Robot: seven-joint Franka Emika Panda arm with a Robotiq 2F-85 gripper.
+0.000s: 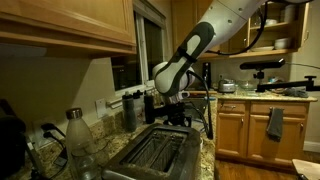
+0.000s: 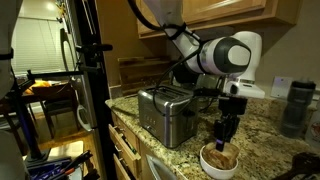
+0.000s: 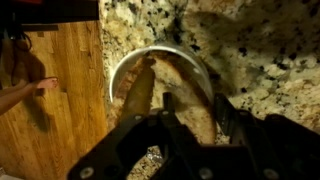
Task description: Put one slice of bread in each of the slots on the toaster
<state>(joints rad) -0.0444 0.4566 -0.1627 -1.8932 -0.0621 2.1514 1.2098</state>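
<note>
Granite, speckled brown and cream, makes the bench (image 2: 262, 135). On it a steel toaster (image 2: 165, 116) stands at the centre of the frame, with a pale bowl (image 2: 205, 157) near it at the lower right. The bowl keeps the bread slices (image 3: 182, 95) together, so the gripper (image 2: 224, 140) hangs straight down over it, I judge in order to take one slice from above. In the wrist view its two fingers stand apart, one on each side of the bread, and no slice is clamped yet. The toaster slots (image 1: 150, 150), at the bottom of an exterior view, face up and seem empty, ready for a slice to go in from above. No brand or writing can be read; the pictures are too dark and blurred.
</note>
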